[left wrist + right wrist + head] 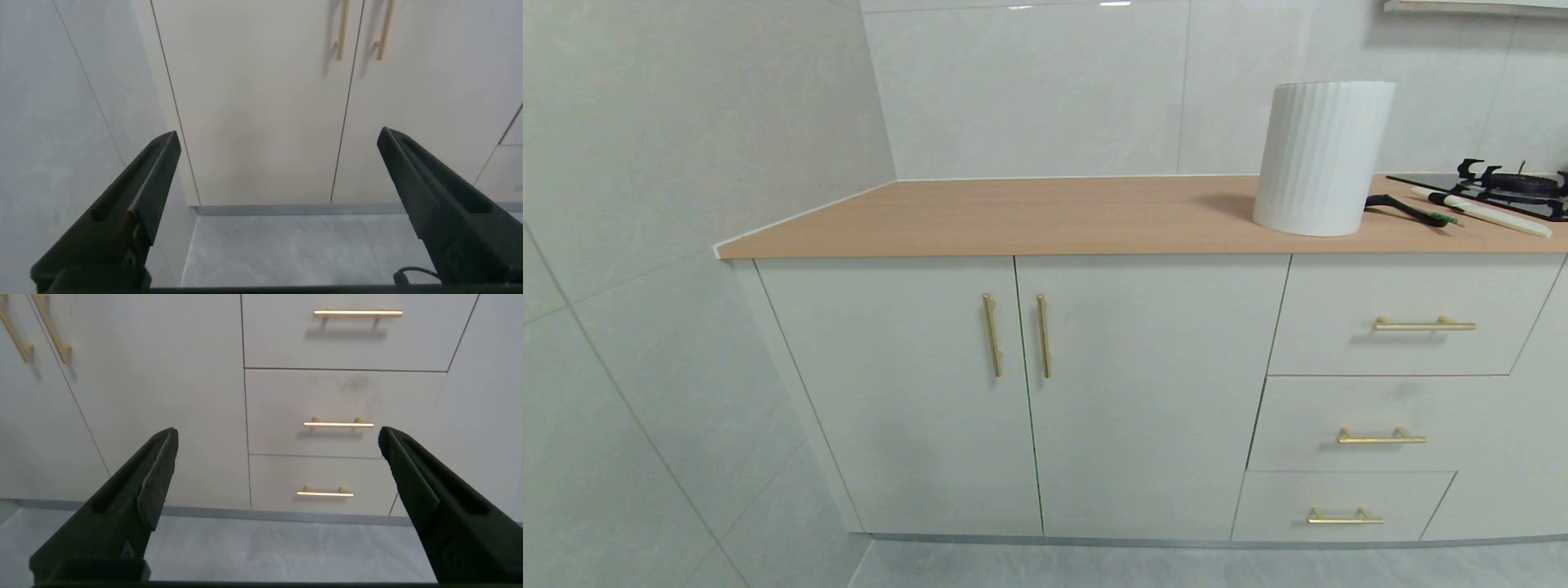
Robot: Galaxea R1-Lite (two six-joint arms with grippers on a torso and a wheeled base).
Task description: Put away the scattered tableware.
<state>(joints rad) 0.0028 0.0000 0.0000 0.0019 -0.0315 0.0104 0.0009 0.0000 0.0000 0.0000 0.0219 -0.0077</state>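
Note:
A white ribbed cylindrical holder [1321, 157] stands on the wooden countertop [1045, 216] at the right. Beside it on the right lie a black-and-green utensil [1413, 211] and a long white-handled utensil [1486, 212]. My left gripper [278, 147] is open with nothing between its fingers, low down in front of the cabinet's double doors [270, 90]. My right gripper [278, 445] is open too, holding nothing, facing the stack of drawers [351, 400] near the floor.
A black gas hob [1507, 189] sits at the counter's far right. Below are two cabinet doors with gold handles [1017, 335] and three drawers [1405, 327]. A tiled wall [645, 245] closes the left side. Grey floor [1176, 567] runs along the cabinet.

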